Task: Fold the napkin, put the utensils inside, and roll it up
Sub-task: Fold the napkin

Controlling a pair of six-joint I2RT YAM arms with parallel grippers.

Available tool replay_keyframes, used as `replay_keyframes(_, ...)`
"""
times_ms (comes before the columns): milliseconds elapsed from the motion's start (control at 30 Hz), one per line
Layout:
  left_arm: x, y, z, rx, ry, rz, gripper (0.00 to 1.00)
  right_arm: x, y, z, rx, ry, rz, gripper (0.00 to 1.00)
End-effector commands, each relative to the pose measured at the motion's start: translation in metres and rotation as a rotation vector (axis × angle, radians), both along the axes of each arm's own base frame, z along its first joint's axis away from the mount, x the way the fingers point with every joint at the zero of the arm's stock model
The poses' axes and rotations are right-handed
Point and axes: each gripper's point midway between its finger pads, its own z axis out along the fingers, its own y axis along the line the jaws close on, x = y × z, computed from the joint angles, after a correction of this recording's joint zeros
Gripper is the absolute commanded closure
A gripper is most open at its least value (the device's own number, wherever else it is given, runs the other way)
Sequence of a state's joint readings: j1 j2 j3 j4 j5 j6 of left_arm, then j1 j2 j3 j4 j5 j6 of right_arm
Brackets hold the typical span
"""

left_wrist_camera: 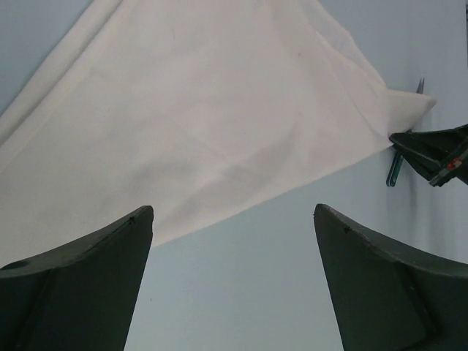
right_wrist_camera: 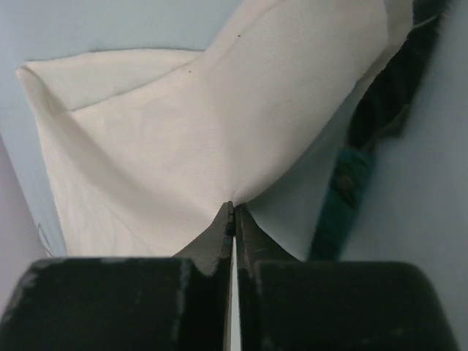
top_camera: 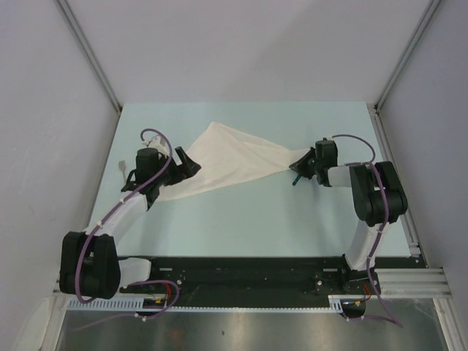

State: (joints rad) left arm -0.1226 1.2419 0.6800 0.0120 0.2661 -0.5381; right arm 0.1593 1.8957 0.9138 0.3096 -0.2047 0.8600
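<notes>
On the left, the left gripper hangs with fingers spread wide and empty, at the left end of the napkin, which lies rumpled across the middle of the table and tapers rightward. At that right corner the right gripper has pinched its fingers tight on a thin tip of cloth. The knife lies just beside that pinch, apparently partly under the corner. Pulling from here could drag or flick the knife, the thin hold could slip, and with nothing pinning the left end, the whole cloth may slide instead of folding. Bare table lies open near and far; the left edge is closer than the right.
</notes>
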Motion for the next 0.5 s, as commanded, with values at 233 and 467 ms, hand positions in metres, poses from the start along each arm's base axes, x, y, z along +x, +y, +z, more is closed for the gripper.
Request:
replay_keyframes(233, 0.015, -0.007, 0.006, -0.032, -0.045, 0.005, 0.05, -0.003, 0.017, 0.104, -0.171, -0.273, 0.413, 0.41)
replay_keyframes(467, 0.038, -0.015, -0.032, -0.027, 0.034, -0.005, 0.05, 0.042, 0.013, 0.102, -0.353, -0.305, 0.610, 0.37)
